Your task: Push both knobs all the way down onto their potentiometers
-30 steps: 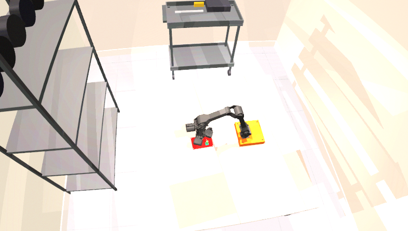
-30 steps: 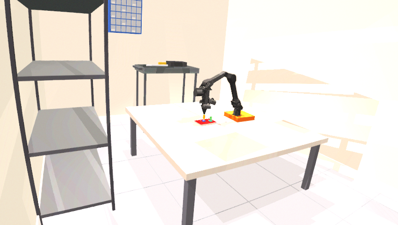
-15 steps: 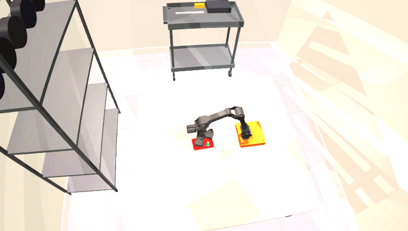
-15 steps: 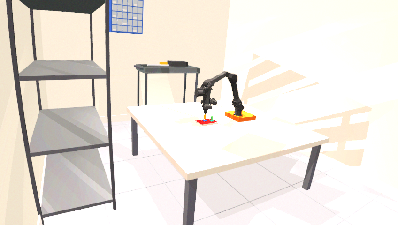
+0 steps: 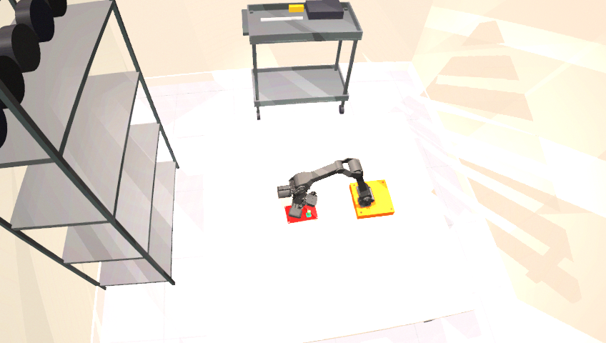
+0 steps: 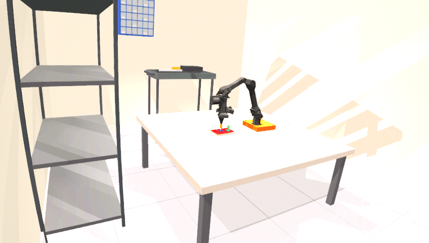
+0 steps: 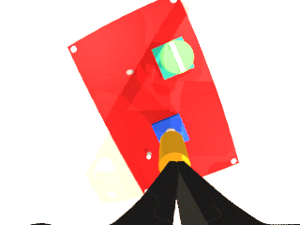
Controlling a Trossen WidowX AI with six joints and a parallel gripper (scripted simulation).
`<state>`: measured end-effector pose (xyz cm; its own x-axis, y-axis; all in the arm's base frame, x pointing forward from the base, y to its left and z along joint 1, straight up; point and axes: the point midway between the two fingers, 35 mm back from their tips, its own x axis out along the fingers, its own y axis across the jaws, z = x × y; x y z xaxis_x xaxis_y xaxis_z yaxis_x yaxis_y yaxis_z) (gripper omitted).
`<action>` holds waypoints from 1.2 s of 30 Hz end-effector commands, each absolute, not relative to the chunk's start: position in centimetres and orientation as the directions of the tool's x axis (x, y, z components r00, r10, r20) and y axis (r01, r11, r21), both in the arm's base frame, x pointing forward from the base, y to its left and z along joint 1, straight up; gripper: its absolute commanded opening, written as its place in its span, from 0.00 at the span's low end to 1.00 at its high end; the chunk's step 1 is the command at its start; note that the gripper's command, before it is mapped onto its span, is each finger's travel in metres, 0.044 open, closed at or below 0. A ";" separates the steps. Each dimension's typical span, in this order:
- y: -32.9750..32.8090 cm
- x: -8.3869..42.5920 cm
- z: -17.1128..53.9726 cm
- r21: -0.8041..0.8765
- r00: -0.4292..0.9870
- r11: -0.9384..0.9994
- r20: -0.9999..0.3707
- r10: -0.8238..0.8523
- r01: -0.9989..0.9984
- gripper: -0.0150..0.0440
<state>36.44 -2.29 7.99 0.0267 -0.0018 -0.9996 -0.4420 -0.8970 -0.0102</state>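
The red circuit board [image 5: 296, 219] [image 6: 214, 131] [image 7: 202, 103] lies flat on the table. My gripper [image 6: 221, 122] [image 7: 175, 168] is shut and empty, its tips pointing down at the top of the orange knob [image 6: 220, 126] [image 7: 173, 146]; they look to touch it or nearly so. Bits of pale shaft show between that knob and the blue potentiometer [image 6: 220, 130] [image 7: 164, 126]. The green knob [image 6: 228, 127] [image 7: 177, 57], with a white line on top, stands upright over the teal potentiometer [image 6: 228, 130] [image 7: 167, 74]. Its gap is too small to judge. In the top view the arm hides the fingertips and orange knob.
The arm's yellow-orange base plate [image 5: 384, 206] [image 6: 265, 128] stands right of the board. Two small knobs [image 7: 129, 72] stick up from the board. A shelf rack [image 5: 91, 223] [image 6: 73, 127] stands at the left and a cart [image 5: 299, 101] [image 6: 192, 75] behind the table.
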 end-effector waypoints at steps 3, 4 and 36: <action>-2.3 36.4 7.9 -0.007 0.025 -0.898 -1.000 -0.004 -0.439 0.25; -2.3 36.4 7.9 -0.007 0.025 -0.898 -1.000 -0.004 -0.439 0.25; -2.3 36.4 7.2 -0.007 0.025 -0.898 -1.000 -0.004 -0.439 0.25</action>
<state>36.39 -2.29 7.69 0.0259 -0.0018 -0.9997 -0.4420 -0.8970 -0.0099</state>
